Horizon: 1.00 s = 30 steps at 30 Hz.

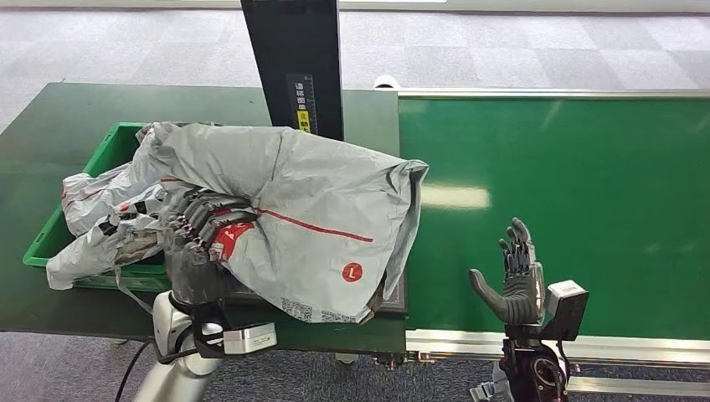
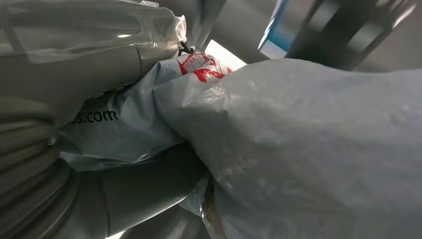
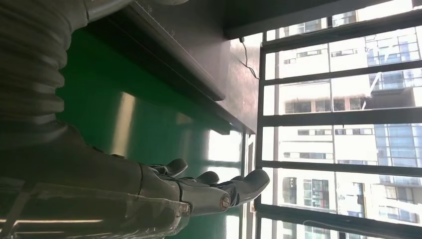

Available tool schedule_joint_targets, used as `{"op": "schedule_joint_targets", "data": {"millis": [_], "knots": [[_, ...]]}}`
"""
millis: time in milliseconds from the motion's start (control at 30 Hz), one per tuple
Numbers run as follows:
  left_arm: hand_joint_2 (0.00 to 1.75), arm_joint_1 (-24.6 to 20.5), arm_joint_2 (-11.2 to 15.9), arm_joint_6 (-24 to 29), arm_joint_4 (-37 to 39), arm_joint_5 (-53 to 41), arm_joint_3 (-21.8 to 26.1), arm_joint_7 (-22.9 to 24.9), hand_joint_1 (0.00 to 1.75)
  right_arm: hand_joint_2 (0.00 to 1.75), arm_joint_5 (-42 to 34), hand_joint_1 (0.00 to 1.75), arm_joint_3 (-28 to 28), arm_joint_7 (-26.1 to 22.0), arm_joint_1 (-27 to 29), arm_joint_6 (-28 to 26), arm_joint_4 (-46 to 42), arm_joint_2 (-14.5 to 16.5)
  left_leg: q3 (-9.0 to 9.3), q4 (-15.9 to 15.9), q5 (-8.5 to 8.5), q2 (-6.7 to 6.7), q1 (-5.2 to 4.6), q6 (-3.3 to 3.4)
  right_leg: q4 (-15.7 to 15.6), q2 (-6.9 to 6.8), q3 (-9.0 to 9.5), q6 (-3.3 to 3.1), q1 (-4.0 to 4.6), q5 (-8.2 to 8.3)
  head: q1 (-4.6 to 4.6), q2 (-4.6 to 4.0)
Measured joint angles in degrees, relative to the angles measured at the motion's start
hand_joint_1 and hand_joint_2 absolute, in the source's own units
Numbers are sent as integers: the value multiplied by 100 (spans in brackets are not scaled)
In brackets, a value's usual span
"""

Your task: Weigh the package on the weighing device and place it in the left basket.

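Observation:
A big grey plastic mail package [image 1: 301, 218] with a red line and a red round mark lies over the dark weighing device [image 1: 400, 295] near the table's front edge; its left end reaches the green basket [image 1: 113, 142]. My left hand [image 1: 205, 226] grips the package's left side, fingers closed over the crumpled plastic. Close up, the grey package [image 2: 308, 149] is bunched against my left hand [image 2: 124, 194]. My right hand [image 1: 517, 276] is held nearly level above the green conveyor belt [image 1: 586, 193], fingers apart and empty. Its fingers [image 3: 209, 186] stretch out over the belt.
The basket holds other grey and white mail bags [image 1: 96, 209]. A black post [image 1: 297, 67] with a yellow label rises behind the weighing device. The belt has a metal rail [image 1: 586, 347] along its near edge. Grey carpet lies beyond the dark green table [image 1: 50, 117].

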Motion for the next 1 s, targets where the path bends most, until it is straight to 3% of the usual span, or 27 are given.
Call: {"op": "schedule_joint_targets", "data": {"millis": [133,200,300,400,500,633,833,1000], "knots": [[175,-175,-206,-1,-560,-829,661,73,175,175,18,0,23,-52,112,-31,-6,-17,4,0,1,-1,1,0,0,-1,0,0,0,0,0,0],[175,-381,-256,-3,-511,-1574,1037,451,175,175,43,0,23,-49,182,-53,-41,-17,5,0,3,-1,1,-1,0,-1,1,-1,1,1,1,0],[175,-778,-199,-4,-229,-2739,1499,1777,175,175,126,0,17,-21,314,-61,-147,-17,7,0,5,1,2,-3,1,1,1,-3,2,3,1,0],[175,-1201,88,-20,333,-3184,1751,3199,175,175,239,0,-21,9,438,-30,-285,-16,8,-1,7,3,3,-4,3,3,0,-6,3,4,-1,0],[175,-1498,398,-167,917,-3033,1920,3846,175,175,305,0,-79,37,550,-17,-407,-15,6,-1,8,3,3,-5,4,2,-2,-7,4,4,0,0],[175,-1782,692,-514,1644,-2415,2095,4069,175,175,345,0,-166,50,685,-13,-529,-15,0,-1,8,4,2,-6,4,3,-6,-7,3,4,2,0],[175,-2042,885,-714,2372,-1824,2249,4183,175,175,391,0,-238,51,792,11,-629,-11,-1,0,7,3,-1,-5,3,3,-7,-6,0,4,1,0],[175,-2416,939,-1496,3563,-958,2552,4522,175,175,510,0,-260,70,721,31,-625,4,1,-1,10,3,1,-7,3,3,-6,-7,2,5,0,0]]}}
